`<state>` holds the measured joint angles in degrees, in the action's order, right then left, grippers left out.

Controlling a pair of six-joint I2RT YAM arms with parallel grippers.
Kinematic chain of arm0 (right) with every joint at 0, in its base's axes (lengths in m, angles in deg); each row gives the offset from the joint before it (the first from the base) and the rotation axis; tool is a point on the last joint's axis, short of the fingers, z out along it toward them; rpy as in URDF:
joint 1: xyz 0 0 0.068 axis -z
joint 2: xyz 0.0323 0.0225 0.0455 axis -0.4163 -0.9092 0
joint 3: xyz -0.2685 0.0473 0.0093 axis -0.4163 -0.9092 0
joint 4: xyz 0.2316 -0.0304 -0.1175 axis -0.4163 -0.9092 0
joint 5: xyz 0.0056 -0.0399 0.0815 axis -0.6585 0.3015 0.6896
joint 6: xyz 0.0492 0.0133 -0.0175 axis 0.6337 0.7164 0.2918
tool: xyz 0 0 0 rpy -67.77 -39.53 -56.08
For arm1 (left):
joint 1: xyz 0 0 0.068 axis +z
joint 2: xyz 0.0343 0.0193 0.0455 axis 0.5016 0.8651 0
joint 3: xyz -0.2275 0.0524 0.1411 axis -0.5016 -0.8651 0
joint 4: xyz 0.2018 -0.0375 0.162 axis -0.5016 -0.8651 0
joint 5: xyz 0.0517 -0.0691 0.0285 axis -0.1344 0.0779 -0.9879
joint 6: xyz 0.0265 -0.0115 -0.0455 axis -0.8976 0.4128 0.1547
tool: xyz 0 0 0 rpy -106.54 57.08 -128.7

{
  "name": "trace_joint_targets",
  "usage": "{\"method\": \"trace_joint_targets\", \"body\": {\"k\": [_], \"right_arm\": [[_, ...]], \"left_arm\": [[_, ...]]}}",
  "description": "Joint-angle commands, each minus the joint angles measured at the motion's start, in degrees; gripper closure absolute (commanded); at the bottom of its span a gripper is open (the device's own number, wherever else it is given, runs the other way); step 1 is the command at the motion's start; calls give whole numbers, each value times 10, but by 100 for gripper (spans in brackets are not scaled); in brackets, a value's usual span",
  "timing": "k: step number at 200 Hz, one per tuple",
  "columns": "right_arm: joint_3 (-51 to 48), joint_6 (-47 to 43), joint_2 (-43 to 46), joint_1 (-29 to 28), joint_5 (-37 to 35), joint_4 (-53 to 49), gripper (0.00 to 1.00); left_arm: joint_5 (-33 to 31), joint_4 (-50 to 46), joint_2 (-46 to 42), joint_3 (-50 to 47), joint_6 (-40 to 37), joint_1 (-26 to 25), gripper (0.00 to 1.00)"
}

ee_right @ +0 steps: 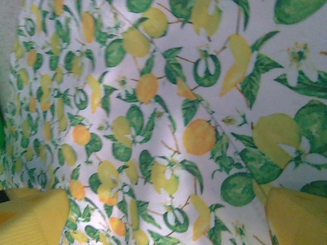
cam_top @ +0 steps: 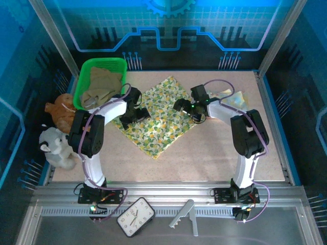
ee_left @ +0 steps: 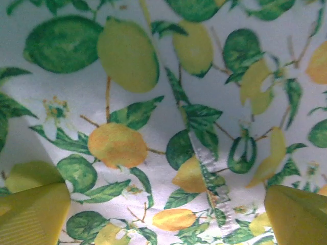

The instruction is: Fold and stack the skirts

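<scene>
A lemon-print skirt (cam_top: pixel 159 125) lies spread flat as a diamond in the middle of the table. My left gripper (cam_top: pixel 135 113) hovers over its left part, jaws open, and my right gripper (cam_top: pixel 186 109) hovers over its right part, also open. In the left wrist view the yellow fingers (ee_left: pixel 31 214) straddle bare printed cloth with a stitched seam (ee_left: pixel 212 178); the left gripper (ee_left: pixel 166 224) holds nothing. The right gripper (ee_right: pixel 166 224) likewise stands wide over the print (ee_right: pixel 153 127). An olive-khaki skirt (cam_top: pixel 99 84) lies bunched in the basket. A pastel patchwork skirt (cam_top: pixel 234 99) lies at the back right.
The green plastic basket (cam_top: pixel 83 81) stands at the back left. A brown plush toy (cam_top: pixel 60 109) and a white one (cam_top: pixel 55 148) sit at the table's left edge. Off the table in front lie a clock (cam_top: pixel 135 217) and a grey bracket (cam_top: pixel 184 214).
</scene>
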<state>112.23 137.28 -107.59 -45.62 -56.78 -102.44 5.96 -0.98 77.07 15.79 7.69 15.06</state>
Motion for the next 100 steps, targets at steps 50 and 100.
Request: {"method": "trace_joint_targets", "body": {"k": [50, 100], "right_arm": [[161, -38, -174, 53, 44, -66, 0], [413, -86, -314, 58, 53, -111, 0]], "left_arm": [[62, 68, -73, -205, 89, -28, 1], [72, 86, -94, -184, 145, -117, 1]]}}
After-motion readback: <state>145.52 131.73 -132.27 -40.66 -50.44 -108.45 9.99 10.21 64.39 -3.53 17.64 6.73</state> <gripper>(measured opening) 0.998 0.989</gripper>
